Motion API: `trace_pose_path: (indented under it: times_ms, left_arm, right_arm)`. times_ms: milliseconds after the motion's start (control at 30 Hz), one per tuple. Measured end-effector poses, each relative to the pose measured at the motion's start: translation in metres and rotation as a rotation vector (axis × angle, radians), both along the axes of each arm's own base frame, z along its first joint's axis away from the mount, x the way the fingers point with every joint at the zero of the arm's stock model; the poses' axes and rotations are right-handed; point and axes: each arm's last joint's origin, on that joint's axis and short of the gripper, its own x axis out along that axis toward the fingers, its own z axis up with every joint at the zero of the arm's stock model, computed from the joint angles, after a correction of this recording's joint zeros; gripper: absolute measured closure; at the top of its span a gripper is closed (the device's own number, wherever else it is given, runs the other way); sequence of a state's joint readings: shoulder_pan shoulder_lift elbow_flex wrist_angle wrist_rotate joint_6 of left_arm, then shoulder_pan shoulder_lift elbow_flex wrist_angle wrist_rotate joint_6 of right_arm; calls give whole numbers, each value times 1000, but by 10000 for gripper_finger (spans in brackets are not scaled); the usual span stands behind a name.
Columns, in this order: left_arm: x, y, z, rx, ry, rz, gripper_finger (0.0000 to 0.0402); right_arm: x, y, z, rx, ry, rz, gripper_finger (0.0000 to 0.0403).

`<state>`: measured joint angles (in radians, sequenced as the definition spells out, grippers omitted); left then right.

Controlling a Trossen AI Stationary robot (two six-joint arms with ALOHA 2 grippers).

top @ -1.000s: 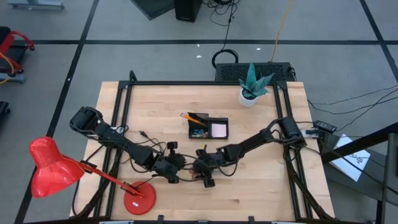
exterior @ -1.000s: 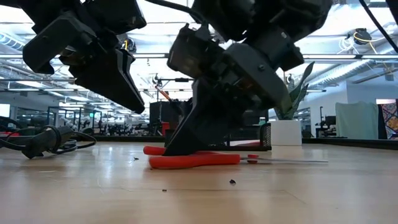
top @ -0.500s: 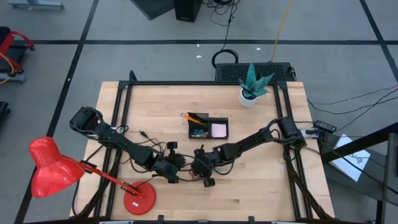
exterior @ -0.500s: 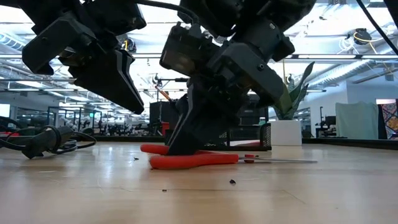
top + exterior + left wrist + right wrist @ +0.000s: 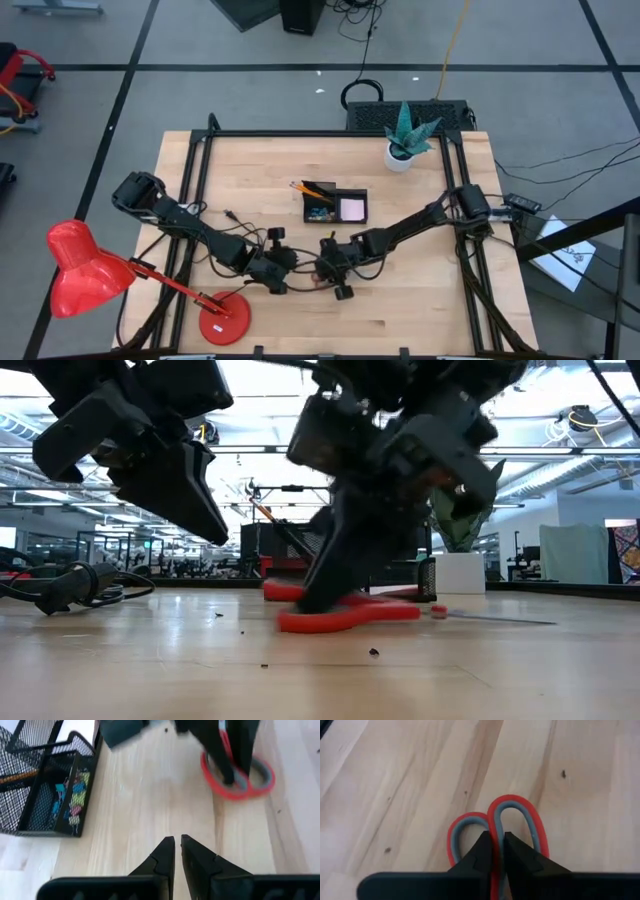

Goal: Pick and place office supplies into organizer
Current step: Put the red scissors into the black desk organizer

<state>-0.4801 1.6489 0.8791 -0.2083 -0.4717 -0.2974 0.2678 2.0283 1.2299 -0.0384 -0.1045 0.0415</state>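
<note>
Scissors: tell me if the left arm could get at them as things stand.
Probably not cleanly. The right gripper is already shut on the scissors, its fingers over the red handle loops. The left gripper, shut, hangs just beside them over bare table; only the blades look free.

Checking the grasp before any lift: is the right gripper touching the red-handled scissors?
Touching. In the right wrist view the right gripper has its fingers pinched on the scissors where the two handle loops meet, no gap showing.

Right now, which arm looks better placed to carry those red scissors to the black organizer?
Right: the right gripper is shut on the scissors handles. The left gripper hangs shut nearby, holding nothing.
</note>
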Motion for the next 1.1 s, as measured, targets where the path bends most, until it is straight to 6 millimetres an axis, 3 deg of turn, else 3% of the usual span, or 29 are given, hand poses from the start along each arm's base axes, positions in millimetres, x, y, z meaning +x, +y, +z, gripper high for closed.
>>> trace_pose_path:
  times_ms: [267, 667, 833, 1100]
  left_arm:
    - [-3, 3, -2, 7, 18, 69, 360]
    - [6, 8, 4, 6, -81, 120, 360]
    - [7, 7, 5, 99, -130, 139, 360]
    - [-3, -13, 13, 292, -262, 181, 360]
  right_arm:
    - [-10, 8, 53, -85, -148, 4, 382]
    - [-21, 12, 113, -255, -424, -86, 382]
    - [-23, 14, 138, -205, -566, -73, 382]
    - [-33, 25, 171, -199, -757, -23, 382]
